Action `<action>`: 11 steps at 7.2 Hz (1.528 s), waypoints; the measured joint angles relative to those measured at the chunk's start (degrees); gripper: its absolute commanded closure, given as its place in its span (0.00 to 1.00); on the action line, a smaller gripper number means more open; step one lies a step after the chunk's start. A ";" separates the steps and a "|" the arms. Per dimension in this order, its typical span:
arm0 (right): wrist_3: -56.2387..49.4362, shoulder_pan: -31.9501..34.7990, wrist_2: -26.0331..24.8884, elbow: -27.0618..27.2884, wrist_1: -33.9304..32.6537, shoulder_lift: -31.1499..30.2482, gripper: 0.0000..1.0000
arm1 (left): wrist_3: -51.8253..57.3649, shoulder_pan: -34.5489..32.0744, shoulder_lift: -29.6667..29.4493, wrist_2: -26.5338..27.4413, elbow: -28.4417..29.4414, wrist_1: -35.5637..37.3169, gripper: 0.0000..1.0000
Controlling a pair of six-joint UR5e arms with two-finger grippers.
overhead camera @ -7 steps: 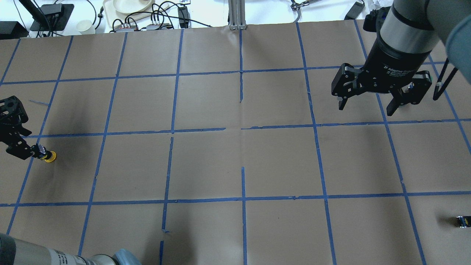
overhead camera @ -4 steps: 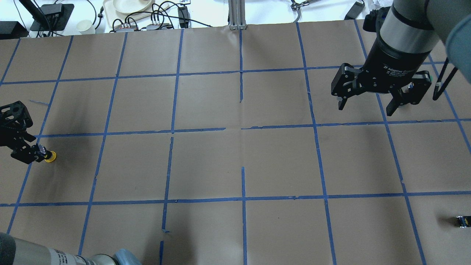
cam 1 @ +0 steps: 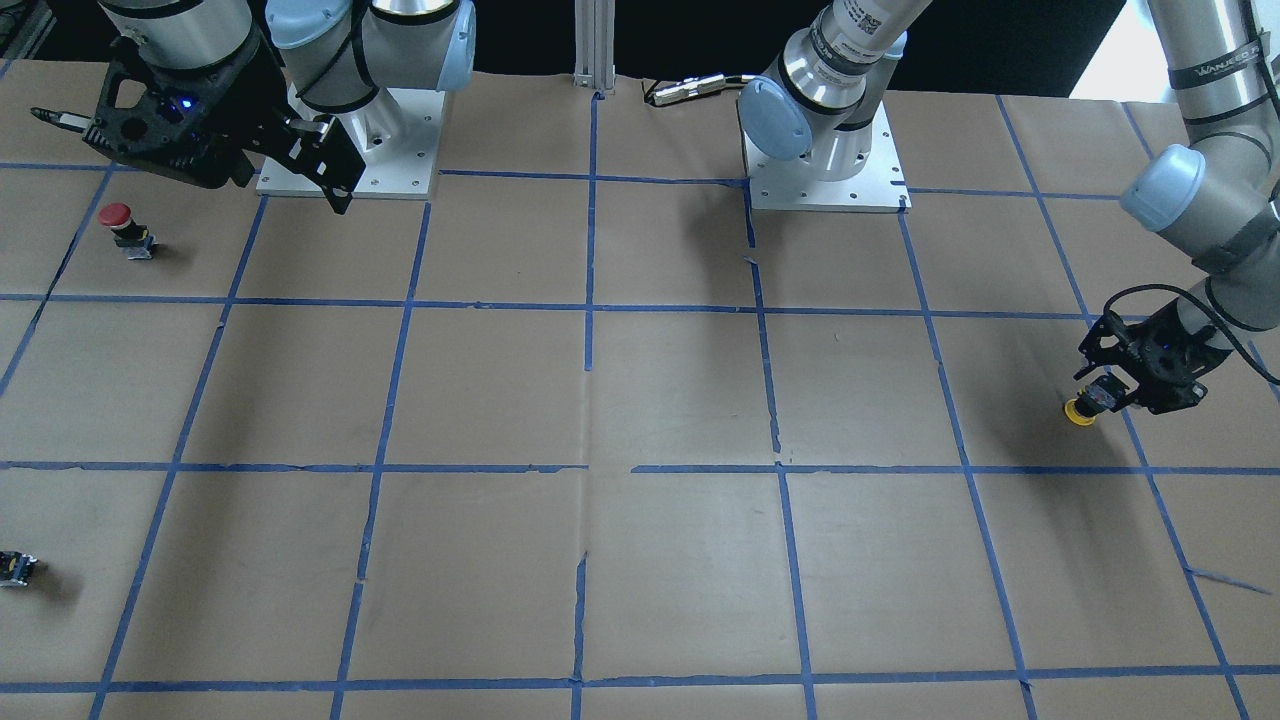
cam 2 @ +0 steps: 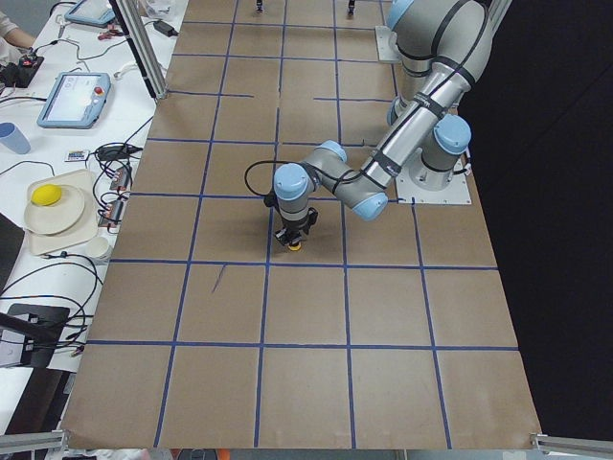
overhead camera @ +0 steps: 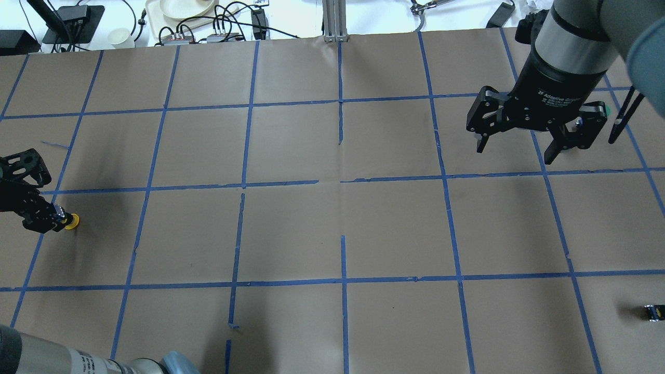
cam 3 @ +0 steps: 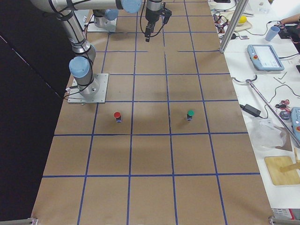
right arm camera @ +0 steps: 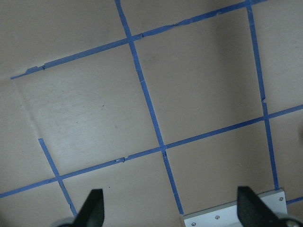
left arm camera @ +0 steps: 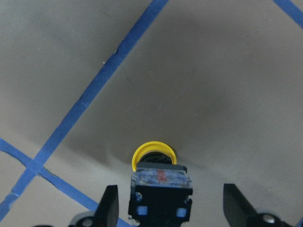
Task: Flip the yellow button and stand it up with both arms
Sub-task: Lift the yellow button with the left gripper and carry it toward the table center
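Observation:
The yellow button [overhead camera: 71, 222] lies on the brown paper at the table's left edge, cap pointing away from my left gripper [overhead camera: 52, 218]. In the left wrist view its yellow cap [left arm camera: 151, 153] is far and its black-and-grey body near, between the open jaws with a gap on each side. It also shows in the front view [cam 1: 1081, 411], beside the left gripper [cam 1: 1105, 395]. My right gripper [overhead camera: 517, 150] hangs open and empty above the far right of the table; in its wrist view [right arm camera: 173, 208] only paper, blue tape and the corner of a white base plate show.
A red-capped button [cam 1: 118, 222] stands near the right arm's base. A green-capped button [cam 3: 190, 114] stands further out. The red-capped button's small dark body lies at the near right edge. Cables and a tray lie beyond the far edge.
The left gripper has shifted and turned a little around the yellow button, which has stayed where it was. The right gripper has barely moved.

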 measured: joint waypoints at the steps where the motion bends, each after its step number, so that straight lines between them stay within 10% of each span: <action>1: 0.31 0.00 0.02 0.02 -0.04 0.12 0.00 | -0.06 -0.22 0.17 -0.03 0.11 0.03 0.79; 5: 0.50 0.00 -0.23 0.22 -0.09 0.20 0.00 | -1.79 -4.40 3.91 -2.21 3.59 -6.26 0.79; 11: 8.57 -0.41 7.87 -0.59 -0.81 1.78 0.00 | -34.99 -19.62 14.41 -28.92 9.81 -53.90 0.83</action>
